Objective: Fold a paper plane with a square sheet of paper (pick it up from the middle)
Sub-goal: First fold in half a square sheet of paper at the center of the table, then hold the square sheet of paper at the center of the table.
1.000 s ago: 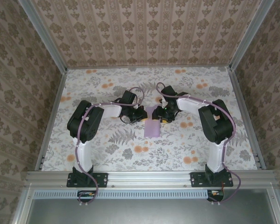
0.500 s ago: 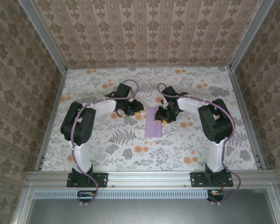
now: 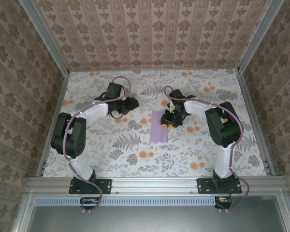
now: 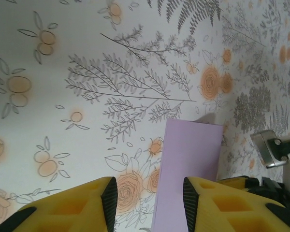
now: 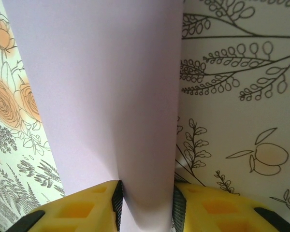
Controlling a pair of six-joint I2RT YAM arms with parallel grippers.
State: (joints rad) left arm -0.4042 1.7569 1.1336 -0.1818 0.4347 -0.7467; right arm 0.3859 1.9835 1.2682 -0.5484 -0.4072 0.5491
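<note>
The left gripper [image 4: 146, 187] is raised over the table [image 3: 111, 145], jaws partly apart and empty, off to the paper's left and not touching it, which I take as leaving room for the other arm. The paper [image 3: 158, 128] lies mid-table between the arms as a narrow strip, apparently folded in half. The right gripper [image 5: 146, 189] is partly open at its far right edge, where the sheet bulges between the fingers, probably to pin the fold.

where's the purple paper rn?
Top view: the paper lies mid-table, slightly right of centre, its right edge between the fingers of the right end effector; the left end effector sits apart to its left.
</note>
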